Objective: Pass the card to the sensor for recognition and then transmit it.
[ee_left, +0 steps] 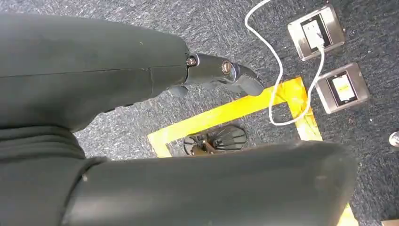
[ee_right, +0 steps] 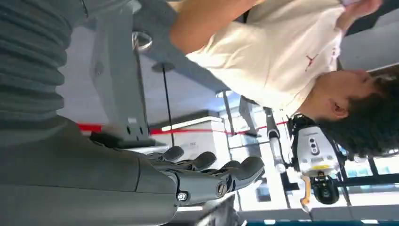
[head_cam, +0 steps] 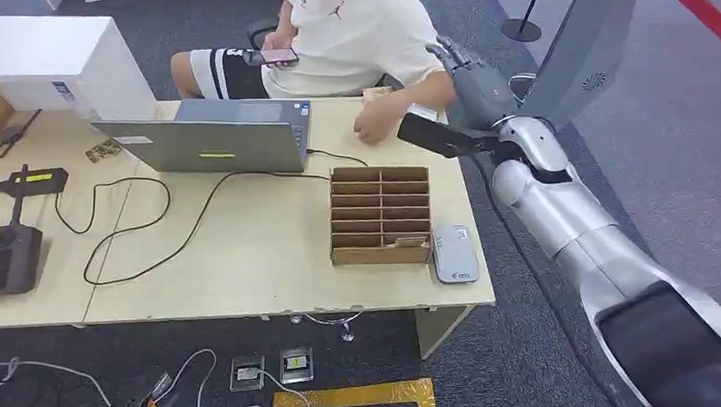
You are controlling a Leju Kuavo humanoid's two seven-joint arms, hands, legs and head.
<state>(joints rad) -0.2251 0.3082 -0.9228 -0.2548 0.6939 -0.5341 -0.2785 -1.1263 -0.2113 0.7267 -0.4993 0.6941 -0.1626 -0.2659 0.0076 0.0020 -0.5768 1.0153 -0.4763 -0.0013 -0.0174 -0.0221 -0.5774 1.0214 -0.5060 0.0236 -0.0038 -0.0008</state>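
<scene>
The right arm is seen nearest in the head view, its dark cover at the lower right and its silver part rising toward the far right corner of the bench. The right robot hand is held raised there, just beside a seated person. In the right wrist view its fingers are stretched out and a little apart, and nothing is held in them.

In the left wrist view the left robot hand hangs over the carpeted floor. Its fingers are extended and nothing is gripped.

On the bench, from the left, a black controller is seen at the near edge and a white box at the far edge. A grey laptop stands open further along, facing the person, and a black cable is looped in front of it. Right of the laptop a brown divided box is set. A pale slip that may be the card lies in its nearest row, though this cannot be told for certain. The sensor, a flat grey-white unit, lies just beside the box near the bench's right edge.

A phone is held by the person in one hand, and the other hand rests on the bench behind the box.

On the floor below, two metal sockets and a strip of yellow tape are seen.
</scene>
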